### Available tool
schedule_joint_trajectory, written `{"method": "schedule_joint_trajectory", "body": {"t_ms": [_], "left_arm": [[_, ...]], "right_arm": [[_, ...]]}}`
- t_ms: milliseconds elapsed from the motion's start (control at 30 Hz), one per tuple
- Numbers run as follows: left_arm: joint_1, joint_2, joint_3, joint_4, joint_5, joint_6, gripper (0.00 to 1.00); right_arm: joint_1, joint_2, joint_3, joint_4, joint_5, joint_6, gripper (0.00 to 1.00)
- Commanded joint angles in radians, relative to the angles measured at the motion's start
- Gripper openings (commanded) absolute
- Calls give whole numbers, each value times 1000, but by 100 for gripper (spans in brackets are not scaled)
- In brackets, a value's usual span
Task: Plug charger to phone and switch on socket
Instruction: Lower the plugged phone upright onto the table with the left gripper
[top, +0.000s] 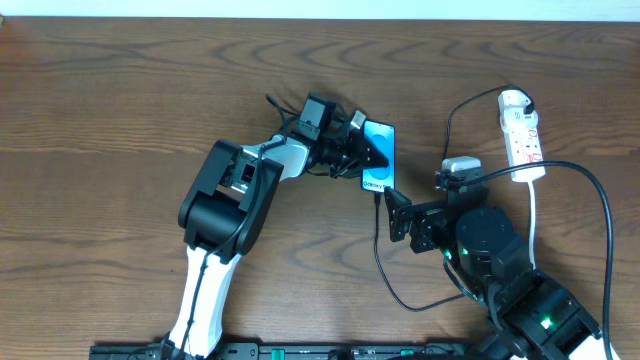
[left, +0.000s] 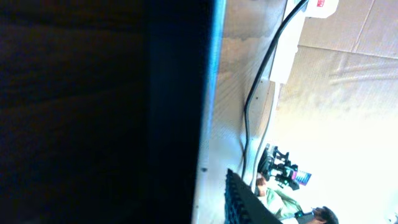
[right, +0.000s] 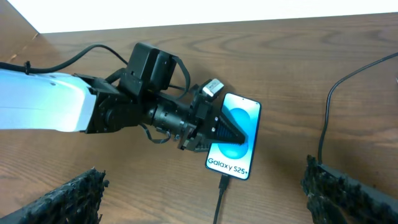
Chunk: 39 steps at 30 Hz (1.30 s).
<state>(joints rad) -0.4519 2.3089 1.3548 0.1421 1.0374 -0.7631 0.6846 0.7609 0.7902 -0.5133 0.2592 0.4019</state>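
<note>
**Phone's sitting mid-table with the cable at its near end, left claw on top of it**

The phone (top: 384, 138) lies screen-up around the middle of the wooden table (top: 120, 100). Its long axis runs from the far side towards the arms, tilted just a bit. The white "Galaxy S25+" band is the near end, pointing at the right gripper (top: 402, 222).

The charger (top: 377, 245) tip meets that near edge and looks seated. From there the thin cable runs straight towards the robot side and loops off right under the right arm.

The left gripper (top: 368, 155) reaches in from the phone's left long edge, its dark fingers (right: 231, 134) lying over the screen. Honestly I can't tell if it's pinching the phone or just resting there. The side view shows one wedge shape, and the left wrist view is mostly a dark blur.

The right gripper is spread wide with nothing in it, hovering high above the table, to the right of the cable.

The socket strip (top: 522, 135) sits well off to the right and roughly parallel to the phone, with its rounded end far. A black plug (top: 527, 102) is stuck in that end.

Room-wise, the phone's far end and right edge face bare wood. The left half of the table is open too, apart from the left arm. The near end is the crowded bit.
</note>
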Motion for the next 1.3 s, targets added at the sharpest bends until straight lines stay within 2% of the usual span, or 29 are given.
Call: {"method": "schedule_joint_trajectory", "body": {"t_ms": [0,300,433,667,867,1267], "left_arm": [[2,7,-5,-15,-90,-1,30],[2,7,-5,-37,-142,3,40],[5,7,-5,-37,-146,9,41],[5,7,-5,-171,-338,26,53],[4,7,-5,-285,-468,87,54],[8,6,-5,-299,-557,101,54]], "right_arm": [[-4,-2,14,-4,12,9,99],[-4,-2,14,-11,12,9,99],[-4,-2,14,-15,12,9,99],[-4,-2,14,-24,12,9,99],[-4,-2,14,-26,12,9,99],[-4,-2,14,-53,12,9,99]]}}
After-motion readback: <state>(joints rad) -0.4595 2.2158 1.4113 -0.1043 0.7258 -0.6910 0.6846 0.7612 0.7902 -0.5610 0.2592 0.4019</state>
